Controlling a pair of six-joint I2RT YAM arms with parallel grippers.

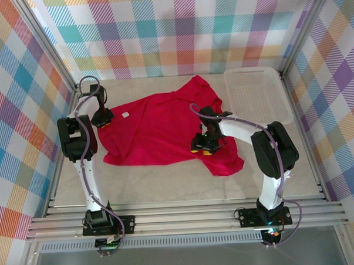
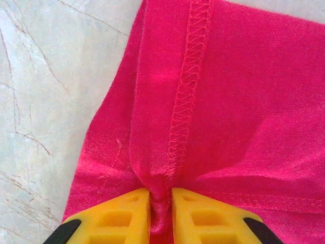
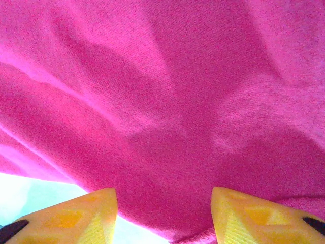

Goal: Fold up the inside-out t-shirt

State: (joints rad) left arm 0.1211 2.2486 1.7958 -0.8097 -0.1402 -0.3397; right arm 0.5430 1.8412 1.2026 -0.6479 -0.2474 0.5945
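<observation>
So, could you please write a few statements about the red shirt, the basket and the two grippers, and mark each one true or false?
1. The bright red cloth t-shirt lies inside the white plastic basket. False: it lies spread on the pale table, beside the basket.
2. The left gripper pinches the shirt's edge at a stitched seam. True.
3. The right gripper has its fingers pressed together. False: they stand apart over the cloth.
4. A small white tag shows on the shirt. True.

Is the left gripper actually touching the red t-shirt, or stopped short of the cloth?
Touching. The left wrist view shows the left gripper with its yellow fingers pinching a fold of the t-shirt beside the seam.
</observation>
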